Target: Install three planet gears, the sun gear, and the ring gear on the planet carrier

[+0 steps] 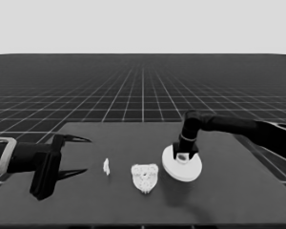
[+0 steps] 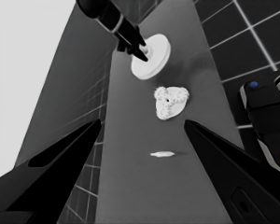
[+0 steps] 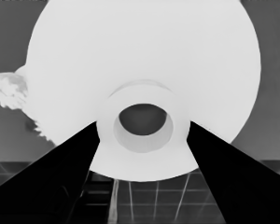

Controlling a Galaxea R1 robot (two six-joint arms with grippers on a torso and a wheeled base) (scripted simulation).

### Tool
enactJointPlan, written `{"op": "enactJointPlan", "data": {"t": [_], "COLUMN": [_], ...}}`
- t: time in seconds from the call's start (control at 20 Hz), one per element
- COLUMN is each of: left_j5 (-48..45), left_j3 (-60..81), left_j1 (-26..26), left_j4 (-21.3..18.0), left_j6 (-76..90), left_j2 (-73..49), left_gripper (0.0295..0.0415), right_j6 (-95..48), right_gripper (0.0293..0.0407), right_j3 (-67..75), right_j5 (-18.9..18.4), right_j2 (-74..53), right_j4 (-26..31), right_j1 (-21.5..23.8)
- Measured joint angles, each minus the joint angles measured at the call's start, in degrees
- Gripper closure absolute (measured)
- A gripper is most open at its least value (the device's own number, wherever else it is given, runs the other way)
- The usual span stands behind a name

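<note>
Now the right gripper (image 1: 183, 155) jaws clasp the raised hub of the larger round part (image 1: 182, 164), tilted just right of the smaller round part (image 1: 145, 177), which carries the gears (image 2: 170, 100). Next, it likely needs lifting leftward and centring above them. Far left over the counter (image 1: 238, 191), the left gripper (image 1: 78, 155) waits, jaws wide, empty.

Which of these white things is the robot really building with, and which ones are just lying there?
For the job:
- larger round part, a thick white disc with a raised hub, gripped at the hub by the right gripper
- smaller round part with white toothed gears on it

Just lying about:
- thin white piece on the dark table
- left gripper, open, waiting at the table's left end
</note>
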Motion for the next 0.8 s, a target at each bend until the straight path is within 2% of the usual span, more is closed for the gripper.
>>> {"op": "enactJointPlan", "data": {"t": [0.1,0.2,0.3,0.6,0.7,0.8], "left_j5": [0.0,0.0,0.0,0.0,0.0,0.0], "left_j3": [0.0,0.0,0.0,0.0,0.0,0.0], "left_j1": [0.0,0.0,0.0,0.0,0.0,0.0], "left_j4": [0.0,0.0,0.0,0.0,0.0,0.0], "left_j6": [0.0,0.0,0.0,0.0,0.0,0.0], "left_j2": [0.0,0.0,0.0,0.0,0.0,0.0], "left_gripper": [0.0326,0.0326,0.0326,0.0326,0.0326,0.0326], "right_j6": [0.0,12.9,14.5,14.4,13.3,12.8], "right_gripper": [0.0351,0.0351,0.0351,0.0351,0.0351,0.0351], "right_j3": [0.0,-3.4,-8.5,-12.2,-13.9,-14.7], "right_j5": [0.0,-1.2,-1.4,-1.5,-0.8,-0.5], "right_j2": [0.0,15.2,23.0,26.6,27.0,27.2], "right_j4": [0.1,-1.9,-2.4,-2.7,-6.5,-7.7], "right_j1": [0.1,-1.5,-2.1,-2.4,-6.2,-7.6]}}
